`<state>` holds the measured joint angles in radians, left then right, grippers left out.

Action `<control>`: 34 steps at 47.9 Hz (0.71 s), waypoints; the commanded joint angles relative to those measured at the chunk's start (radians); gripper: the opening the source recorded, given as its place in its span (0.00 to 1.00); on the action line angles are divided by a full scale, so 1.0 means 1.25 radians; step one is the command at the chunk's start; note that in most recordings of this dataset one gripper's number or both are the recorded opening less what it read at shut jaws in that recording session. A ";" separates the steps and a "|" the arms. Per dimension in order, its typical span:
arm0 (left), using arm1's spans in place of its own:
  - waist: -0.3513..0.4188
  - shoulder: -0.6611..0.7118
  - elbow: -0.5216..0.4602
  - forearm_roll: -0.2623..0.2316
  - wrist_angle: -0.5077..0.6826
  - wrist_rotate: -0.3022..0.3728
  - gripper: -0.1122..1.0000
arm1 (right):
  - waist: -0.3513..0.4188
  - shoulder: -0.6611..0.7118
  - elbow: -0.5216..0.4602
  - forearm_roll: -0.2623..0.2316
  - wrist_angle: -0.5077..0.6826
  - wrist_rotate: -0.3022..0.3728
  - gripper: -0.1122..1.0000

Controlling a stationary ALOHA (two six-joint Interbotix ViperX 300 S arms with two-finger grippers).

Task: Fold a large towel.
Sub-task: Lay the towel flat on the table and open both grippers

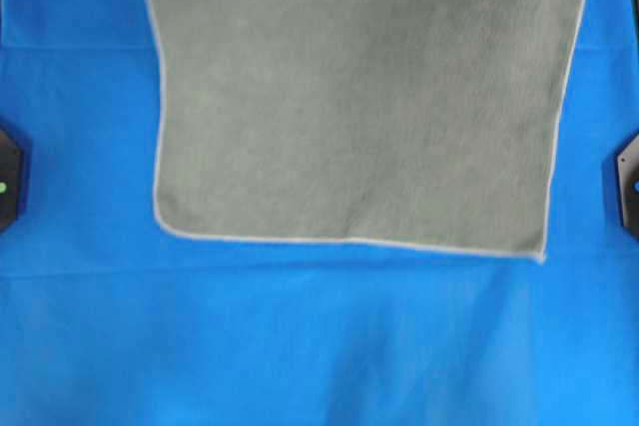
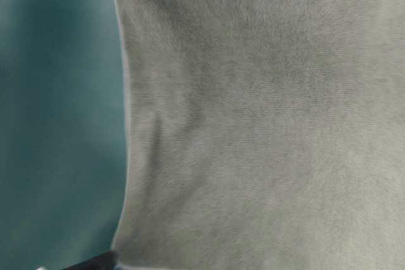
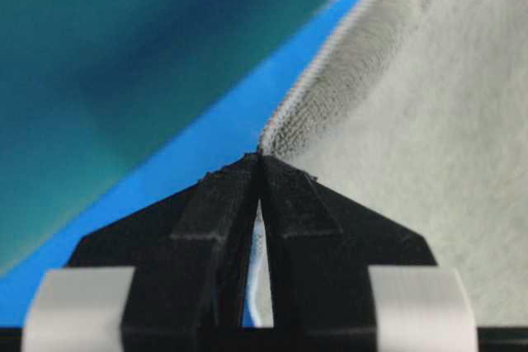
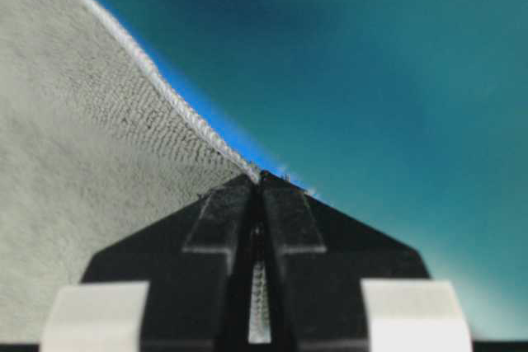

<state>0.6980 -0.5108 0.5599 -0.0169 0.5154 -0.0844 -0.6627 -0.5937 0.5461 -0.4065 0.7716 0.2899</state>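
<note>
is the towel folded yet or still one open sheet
Not folded: the towel shows as one open sheet with no doubled layer. Left gripper and right gripper each pinch its hem.

place: prob. a robot lab bench | evidence: bright blue cloth [image 1: 300,346] over whole table, black arm bases [image 1: 10,179] at both sides | bg: blurred

A bright blue cloth-covered surface [image 1: 319,346] fills the overhead view, faintly creased across its middle. The grey-green towel [image 1: 359,97] covers its 12 o'clock half, the pale-hemmed lower edge running slightly askew from 9 toward 4 o'clock. Bare blue cloth spreads from there down to 6 o'clock and along both sides.
</note>
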 commanded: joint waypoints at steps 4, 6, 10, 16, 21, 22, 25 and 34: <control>-0.016 0.012 -0.005 -0.004 -0.023 0.004 0.11 | -0.005 0.017 0.004 -0.007 -0.034 0.004 0.10; -0.031 0.007 0.001 -0.004 -0.023 0.004 0.11 | -0.002 0.012 0.015 -0.001 -0.032 0.004 0.10; -0.076 -0.007 0.023 -0.002 -0.028 0.004 0.11 | 0.007 -0.010 0.049 0.016 -0.020 0.005 0.11; -0.172 -0.022 0.086 -0.004 -0.034 0.001 0.11 | 0.052 -0.071 0.129 0.076 0.006 0.009 0.11; -0.248 -0.020 0.161 -0.004 -0.050 -0.010 0.11 | 0.114 -0.123 0.215 0.153 0.007 0.012 0.10; -0.261 -0.018 0.175 -0.005 -0.058 -0.012 0.11 | 0.126 -0.130 0.231 0.167 0.007 0.012 0.10; -0.301 -0.012 0.221 -0.007 -0.086 -0.012 0.11 | 0.167 -0.144 0.276 0.204 0.005 0.013 0.10; -0.432 0.020 0.340 -0.016 -0.215 -0.032 0.11 | 0.296 -0.137 0.377 0.302 -0.045 0.022 0.10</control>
<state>0.2117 -0.4955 0.9587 -0.0322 0.3068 -0.1120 -0.3451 -0.7731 0.9986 -0.0675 0.7517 0.3145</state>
